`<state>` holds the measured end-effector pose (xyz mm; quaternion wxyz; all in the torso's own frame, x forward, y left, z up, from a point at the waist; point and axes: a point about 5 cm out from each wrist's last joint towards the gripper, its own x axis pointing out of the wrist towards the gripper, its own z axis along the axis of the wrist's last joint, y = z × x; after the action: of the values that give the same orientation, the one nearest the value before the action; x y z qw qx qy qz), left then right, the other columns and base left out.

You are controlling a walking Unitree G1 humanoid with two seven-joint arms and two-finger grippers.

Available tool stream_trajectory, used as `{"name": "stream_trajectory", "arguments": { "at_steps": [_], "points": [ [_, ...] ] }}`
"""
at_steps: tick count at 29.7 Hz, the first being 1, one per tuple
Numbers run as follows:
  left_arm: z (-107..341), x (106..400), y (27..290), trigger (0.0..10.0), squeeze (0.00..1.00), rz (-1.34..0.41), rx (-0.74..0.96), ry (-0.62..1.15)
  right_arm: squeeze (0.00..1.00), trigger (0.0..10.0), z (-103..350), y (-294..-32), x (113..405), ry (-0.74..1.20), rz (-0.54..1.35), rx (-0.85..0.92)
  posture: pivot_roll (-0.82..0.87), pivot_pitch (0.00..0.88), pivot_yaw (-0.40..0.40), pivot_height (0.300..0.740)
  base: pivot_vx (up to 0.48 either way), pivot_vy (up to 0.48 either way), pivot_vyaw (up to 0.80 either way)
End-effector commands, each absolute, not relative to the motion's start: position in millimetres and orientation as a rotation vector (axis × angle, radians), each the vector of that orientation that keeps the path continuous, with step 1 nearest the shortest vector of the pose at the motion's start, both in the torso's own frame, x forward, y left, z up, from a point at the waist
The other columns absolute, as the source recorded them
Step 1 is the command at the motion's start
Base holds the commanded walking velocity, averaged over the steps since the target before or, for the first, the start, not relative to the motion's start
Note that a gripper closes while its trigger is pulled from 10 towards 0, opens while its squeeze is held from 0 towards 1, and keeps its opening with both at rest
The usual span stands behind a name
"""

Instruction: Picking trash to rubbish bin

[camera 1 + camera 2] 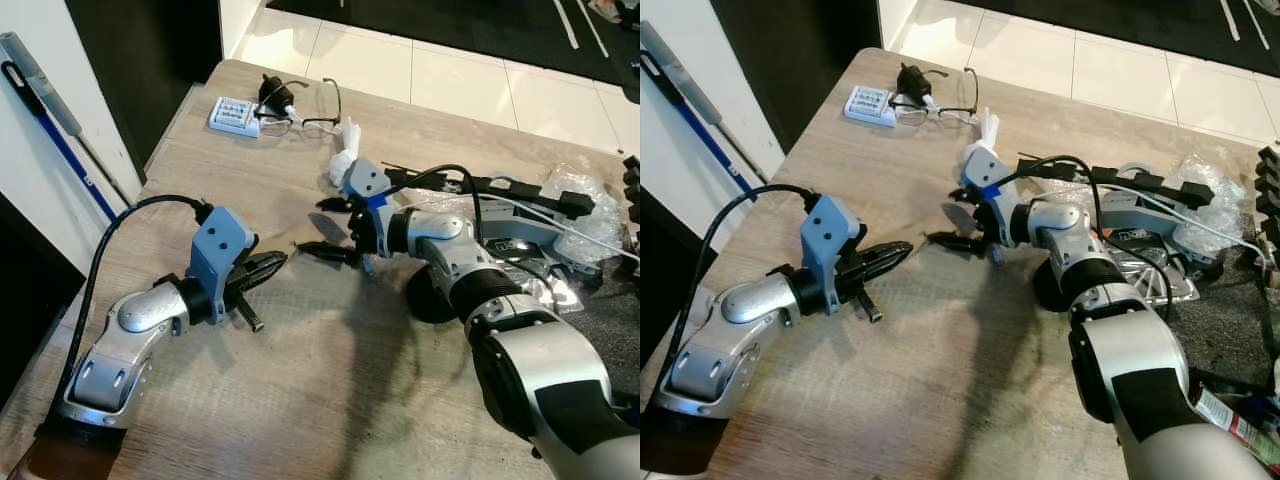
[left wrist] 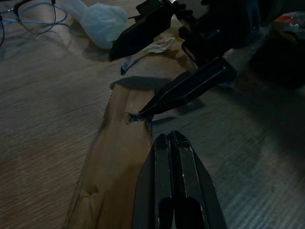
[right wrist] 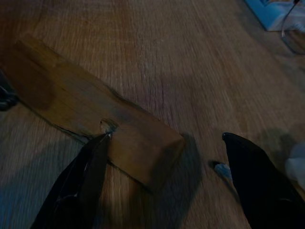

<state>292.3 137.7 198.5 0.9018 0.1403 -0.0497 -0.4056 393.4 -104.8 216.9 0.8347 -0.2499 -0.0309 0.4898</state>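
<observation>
1. The trash in play is a flat brownish, see-through plastic strip (image 3: pixel 95 124) lying on the wooden worktop (image 1: pixel 300 400) between the two arms; it blends into the wood in the head views and reads clearly in both wrist views.
2. The right pincer (image 1: pixel 335 228) hangs low over the strip's far end with its two black fingers spread wide apart. One fingertip (image 3: pixel 102 140) touches a small puckered spot on the plastic, while the other sits beyond the strip's edge on bare wood.
3. The left pincer (image 1: pixel 268 264) points at the strip's near end with its fingers pressed together, holding nothing.
4. A crumpled white tissue (image 1: pixel 345 150) lies just behind the right pincer. Further back are a pair of glasses (image 1: pixel 310 110), a white blister pack (image 1: pixel 232 115) and a small black clip-like object (image 1: pixel 275 95).
5. To the robot's right lie clear plastic wrapping (image 1: pixel 580 200) and dark clutter. A rubbish bin cannot be picked out.
6. Risk: the strip lies flat, so closing fingers may skate over it or just push it along the wood, leaving nothing gripped.
7. Risk: the planted fingertip may tear the plastic at the pucker if it drags rather than lifts.
8. Risk: both pincers are close together, so a misjudged approach could make them collide or knock the tissue.
</observation>
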Motion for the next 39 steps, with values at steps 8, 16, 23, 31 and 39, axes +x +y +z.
{"name": "stream_trajectory", "arguments": {
  "at_steps": [8, 16, 23, 31, 39],
  "points": [
    [196.9, 295.1, 142.3, 10.0, 0.00, -0.807, 0.317, -0.108, 0.00, 10.0, 182.9, -107.7, 378.0, 0.118, 1.267, -0.449, 0.02, 0.288, -0.096, 0.740, 0.000, 0.000, 0.00],
    [196.2, 295.8, 141.0, 10.0, 0.00, -0.817, 0.325, -0.107, 0.00, 10.0, 182.4, -109.8, 368.9, 0.250, 1.487, -0.400, 0.02, 0.283, -0.093, 0.740, 0.000, 0.000, 0.00],
    [195.0, 295.4, 140.0, 10.0, 0.00, -0.823, 0.331, -0.106, 0.00, 10.0, 193.3, -112.5, 363.7, 0.357, 1.665, -0.480, 0.02, 0.285, -0.096, 0.740, 0.000, 0.000, 0.00],
    [194.6, 295.1, 141.1, 10.0, 0.00, -0.819, 0.326, -0.109, 0.00, 10.0, 214.1, -99.6, 366.4, 0.236, 1.689, -0.430, 0.01, 0.289, -0.098, 0.740, 0.000, 0.000, 0.00],
    [197.3, 296.4, 143.6, 10.0, 0.00, -0.806, 0.332, -0.124, 0.00, 10.0, 199.4, -92.2, 363.5, 0.074, 1.624, -0.544, 0.02, 0.291, -0.101, 0.740, 0.000, 0.000, 0.00]
  ]
}}
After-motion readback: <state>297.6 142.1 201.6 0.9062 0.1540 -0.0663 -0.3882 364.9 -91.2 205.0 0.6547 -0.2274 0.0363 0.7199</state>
